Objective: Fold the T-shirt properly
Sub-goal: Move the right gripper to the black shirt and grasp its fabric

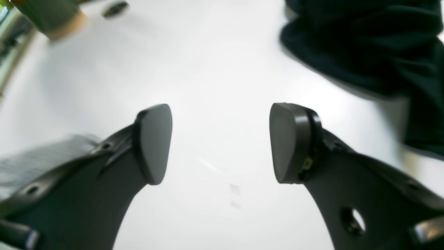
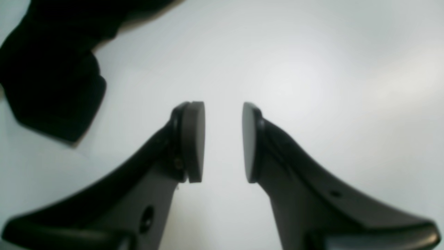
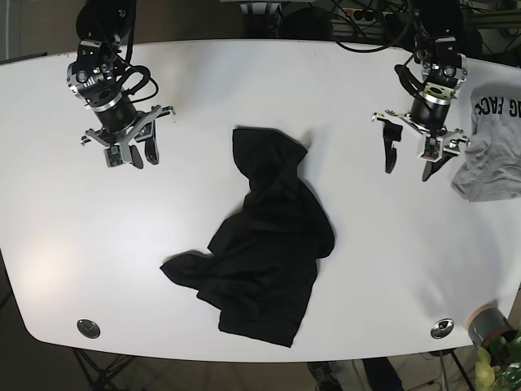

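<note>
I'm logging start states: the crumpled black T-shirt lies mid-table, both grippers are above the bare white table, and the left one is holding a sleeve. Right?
Not quite. The left gripper holds nothing: the left wrist view shows only white table between its open jaws, apart from the crumpled black T-shirt. The right gripper is mostly closed.

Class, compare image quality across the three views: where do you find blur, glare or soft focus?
Left wrist: black T-shirt smeared by blur, white table washed out by glare. Right wrist: soft focus throughout, the shirt's edges fuzzy. Base: sharp and evenly lit, with a faint bright patch at the lower left.
</note>
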Tool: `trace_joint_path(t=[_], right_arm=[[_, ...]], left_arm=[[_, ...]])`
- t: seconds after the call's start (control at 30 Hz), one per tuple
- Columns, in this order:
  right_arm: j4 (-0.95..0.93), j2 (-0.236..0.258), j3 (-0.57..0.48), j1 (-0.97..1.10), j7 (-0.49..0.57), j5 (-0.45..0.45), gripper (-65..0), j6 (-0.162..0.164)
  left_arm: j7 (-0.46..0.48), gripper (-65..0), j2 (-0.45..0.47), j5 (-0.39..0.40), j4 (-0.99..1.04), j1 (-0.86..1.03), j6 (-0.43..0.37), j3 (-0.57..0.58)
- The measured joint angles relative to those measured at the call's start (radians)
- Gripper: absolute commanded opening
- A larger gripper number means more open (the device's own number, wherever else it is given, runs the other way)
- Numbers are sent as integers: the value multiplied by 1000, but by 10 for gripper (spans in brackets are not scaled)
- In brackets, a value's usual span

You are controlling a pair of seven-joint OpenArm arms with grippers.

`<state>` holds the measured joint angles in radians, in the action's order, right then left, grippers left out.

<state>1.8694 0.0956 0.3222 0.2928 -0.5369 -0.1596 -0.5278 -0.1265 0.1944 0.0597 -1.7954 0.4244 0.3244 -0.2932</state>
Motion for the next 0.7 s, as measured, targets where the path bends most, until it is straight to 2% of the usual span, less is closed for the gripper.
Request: trace_joint_path(t=[0.1, 0.2, 0.3, 0.4, 0.47, 0.53, 0.6, 0.67, 0.7], right_arm=[[4, -24, 0, 3, 2, 0, -477, -1], [3, -26, -13, 3, -5, -1, -477, -5], [3, -20, -71, 5, -6, 8, -476, 4], [3, -21, -137, 8, -5, 6, -465, -9], [3, -21, -169, 8, -6, 5, -420, -11], [3, -19, -207, 8, -17, 7, -349, -11], [2, -18, -250, 1, -37, 9, -289, 3], [1, -18, -287, -8, -52, 13, -227, 1], [0, -18, -303, -14, -53, 13, -214, 0]], left_arm=[[0, -249, -23, 0, 0, 8, 4, 1], [0, -249, -26, 0, 0, 8, 3, 0], [1, -249, -39, 0, -1, 14, -9, -6], [1, -249, -45, 1, -1, 25, 1, -2], [-6, -249, -45, 0, -1, 30, 1, -2], [-4, -249, -41, 0, -1, 38, -3, -2], [-5, -249, -38, 1, 0, 45, -3, -3], [-18, -249, -39, 1, 6, 48, -3, -3], [-35, -249, -40, 0, 13, 49, -3, -4]])
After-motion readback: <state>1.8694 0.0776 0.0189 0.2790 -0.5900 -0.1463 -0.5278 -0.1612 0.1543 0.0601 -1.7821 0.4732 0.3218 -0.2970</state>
